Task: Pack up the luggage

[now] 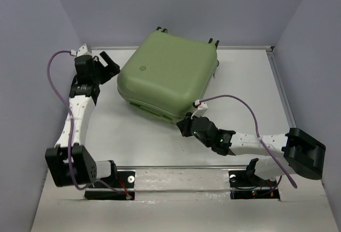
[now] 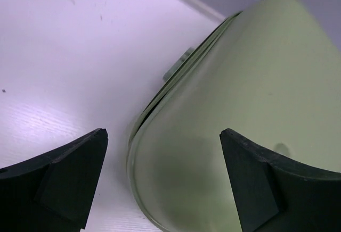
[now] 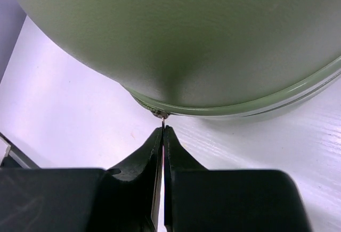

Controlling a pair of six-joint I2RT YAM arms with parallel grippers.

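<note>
White tabletop, grey walls: the closed luggage lies at the far middle. The left gripper hangs with jaws spread wide at its left corner. The right gripper pinches tight on the zipper pull at the near edge. That thin tab could slip free if the pull runs off the zip's line.

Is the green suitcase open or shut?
Shut. The suitcase lies with both green halves together, no inside showing. The right pincer pinches its zipper pull; fully zipped, cannot tell.

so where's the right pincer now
In the top view, the right pincer is just right of centre, at the near edge of the luggage; its wrist view shows it shut on the zip pull.
</note>
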